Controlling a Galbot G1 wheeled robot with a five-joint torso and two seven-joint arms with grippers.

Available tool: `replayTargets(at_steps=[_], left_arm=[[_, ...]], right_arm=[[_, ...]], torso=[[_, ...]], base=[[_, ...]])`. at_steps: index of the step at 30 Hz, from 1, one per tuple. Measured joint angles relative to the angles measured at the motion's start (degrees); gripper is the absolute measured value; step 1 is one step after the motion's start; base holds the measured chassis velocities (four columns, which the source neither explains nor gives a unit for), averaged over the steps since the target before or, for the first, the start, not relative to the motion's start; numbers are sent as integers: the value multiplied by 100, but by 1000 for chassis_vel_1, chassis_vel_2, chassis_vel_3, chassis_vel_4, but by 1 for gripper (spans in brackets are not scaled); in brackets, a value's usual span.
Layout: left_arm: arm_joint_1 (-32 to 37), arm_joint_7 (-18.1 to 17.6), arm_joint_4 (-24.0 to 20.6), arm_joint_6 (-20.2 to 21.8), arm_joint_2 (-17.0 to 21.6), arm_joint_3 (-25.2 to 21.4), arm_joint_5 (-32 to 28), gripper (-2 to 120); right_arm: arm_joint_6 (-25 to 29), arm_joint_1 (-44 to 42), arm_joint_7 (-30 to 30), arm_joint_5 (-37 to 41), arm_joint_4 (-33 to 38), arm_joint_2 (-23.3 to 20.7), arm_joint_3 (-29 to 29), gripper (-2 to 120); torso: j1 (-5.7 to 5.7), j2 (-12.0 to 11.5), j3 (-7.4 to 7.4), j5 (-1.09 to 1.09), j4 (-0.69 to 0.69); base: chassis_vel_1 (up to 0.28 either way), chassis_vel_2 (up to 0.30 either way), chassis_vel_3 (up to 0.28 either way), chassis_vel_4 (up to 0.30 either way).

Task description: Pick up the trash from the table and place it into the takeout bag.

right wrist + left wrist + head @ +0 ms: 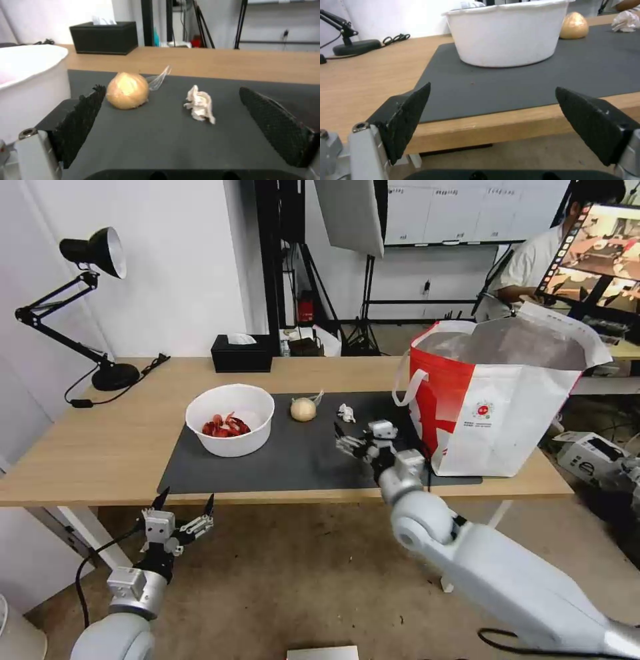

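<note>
On the table (100,447), the dark mat (280,460) holds the trash: a white bowl (230,420) of red shellfish scraps, a beige ball (303,409) and a small crumpled white wrapper (346,413). The red-and-white takeout bag (493,400) stands open at the mat's right end. My right gripper (343,440) hovers open over the mat, just in front of the wrapper (200,106) and ball (128,90), holding nothing. My left gripper (187,500) hangs open just in front of the table's front edge, facing the bowl (506,32).
A black tissue box (241,353) sits at the table's back edge. A black desk lamp (93,313) with its cable stands at the far left. A scrap of clear film (160,77) lies against the ball. Bare wood lies left of the mat.
</note>
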Motion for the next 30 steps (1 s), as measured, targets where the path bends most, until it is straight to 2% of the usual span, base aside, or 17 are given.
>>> replayTargets(at_steps=[11,17,19,21,30], left_arm=[[50,1,3,1,57,-73,-21,100],[31,2,-5,11,65,-77,-26,100],[31,2,-5,11,65,-77,-26,100],[22,2,6,13,62,-75,-28,100],[19,4,33,13,62,-115,-43,100]], right_arm=[[-194,677,130,201,-999,626,-253,100],[-541,898,656,137,-1500,1017,-318,100],[-549,903,670,137,-1511,1024,-318,100],[-762,1116,951,142,-1995,1281,-317,100],[-938,1427,828,351,-2764,1596,-285,100]], torso=[[0,0,0,1,0],[0,0,0,1,-1],[0,0,0,1,0],[0,0,0,2,0],[0,0,0,2,-1]], base=[[0,0,0,0],[0,0,0,0],[0,0,0,0],[0,0,0,0],[0,0,0,0]])
